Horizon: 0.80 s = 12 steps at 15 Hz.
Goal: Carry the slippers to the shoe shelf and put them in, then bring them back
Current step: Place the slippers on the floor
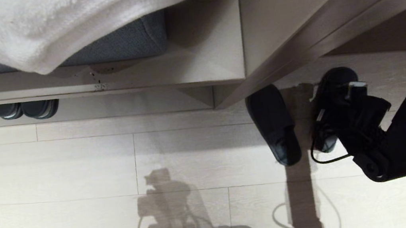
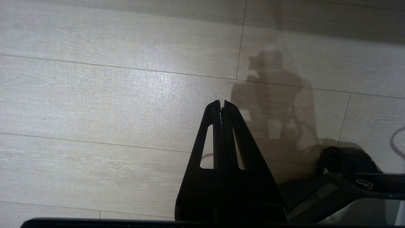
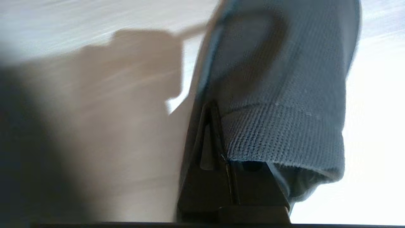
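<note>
1. Slippers first: one of the slippers (image 1: 273,124) lies free on the pale plank floor (image 1: 74,165), toe band away from me, near the corner of the beige built-in unit (image 1: 275,6). Its mate (image 1: 337,82) is just beside it, mostly hidden under the right arm.

2. The right end effector (image 3: 218,126) is clamped down narrow on that second slipper (image 3: 278,104). In the right wrist view one finger sits against the outside edge of the ribbed fabric band, so it looks to be pinching the band's side wall.

3. I'd judge these light and soft. The band is knitted cloth over a thin, flexible sole. It should lift with little effort but will sag and swing from a one-sided pinch.

4. The band edge is a fair place to hold, since cloth gives friction. A bite deeper into the band, near where it meets the sole, would hang steadier.

5. The left end effector (image 2: 221,106) hangs idle over bare floor, its fingers pressed together on nothing.

6. A glossier dark pair (image 1: 24,109) sits tucked under the bed platform (image 1: 61,83), well apart.
</note>
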Tool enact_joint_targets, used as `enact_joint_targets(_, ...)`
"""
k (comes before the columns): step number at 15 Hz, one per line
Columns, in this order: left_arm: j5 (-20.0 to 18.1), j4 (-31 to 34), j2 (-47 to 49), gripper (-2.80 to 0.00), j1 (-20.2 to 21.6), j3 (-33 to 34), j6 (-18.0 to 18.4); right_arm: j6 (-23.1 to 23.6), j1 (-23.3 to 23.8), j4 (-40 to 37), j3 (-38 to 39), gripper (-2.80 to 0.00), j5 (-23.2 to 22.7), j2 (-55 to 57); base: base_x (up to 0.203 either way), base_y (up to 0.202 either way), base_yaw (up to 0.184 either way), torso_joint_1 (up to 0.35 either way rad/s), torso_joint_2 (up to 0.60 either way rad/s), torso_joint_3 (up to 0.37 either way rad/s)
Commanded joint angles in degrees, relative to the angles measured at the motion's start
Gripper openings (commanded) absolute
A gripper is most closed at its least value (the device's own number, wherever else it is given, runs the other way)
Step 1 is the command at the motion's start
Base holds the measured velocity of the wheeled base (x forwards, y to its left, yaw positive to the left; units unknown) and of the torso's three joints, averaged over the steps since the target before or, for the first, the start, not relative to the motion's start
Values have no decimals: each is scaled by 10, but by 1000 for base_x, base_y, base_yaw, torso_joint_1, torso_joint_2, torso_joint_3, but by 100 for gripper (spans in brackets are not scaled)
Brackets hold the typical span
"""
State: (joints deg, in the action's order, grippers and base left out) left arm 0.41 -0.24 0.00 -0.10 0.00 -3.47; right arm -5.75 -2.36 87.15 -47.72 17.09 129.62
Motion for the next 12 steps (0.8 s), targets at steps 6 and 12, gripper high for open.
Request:
enact_joint_targets(6, 0, 0, -1, -280, 0, 1, -1, 31, -58, 5, 7, -280, -70, 10, 0, 0, 0, 0, 0, 0)
enact_joint_targets(12, 0, 0, -1, -280, 0, 1, -1, 150, -25, 5, 4, -280, -216, -3, 0, 0, 0, 0, 0, 0)
